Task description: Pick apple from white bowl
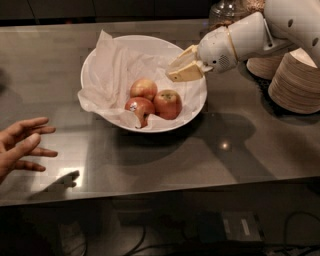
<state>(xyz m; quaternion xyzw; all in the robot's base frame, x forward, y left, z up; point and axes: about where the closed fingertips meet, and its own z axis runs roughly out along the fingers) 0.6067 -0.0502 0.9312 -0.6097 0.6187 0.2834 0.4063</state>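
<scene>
The white bowl (193, 113) sits on the grey table, lined with crumpled white tissue paper (107, 75). Three red-yellow apples lie in it: one at the back (144, 89), one at the right (167, 103) and one at the front left (139, 109). My gripper (172, 70), with beige fingers on a white arm, hangs above the bowl's right rim, up and to the right of the apples. It is slightly open, holds nothing and touches no apple.
Stacks of beige paper bowls (295, 82) stand at the right edge, behind the arm. A glass jar (227, 10) is at the back. A person's open hand (22, 145) reaches in over the table from the left. The table's front edge (150, 197) runs below.
</scene>
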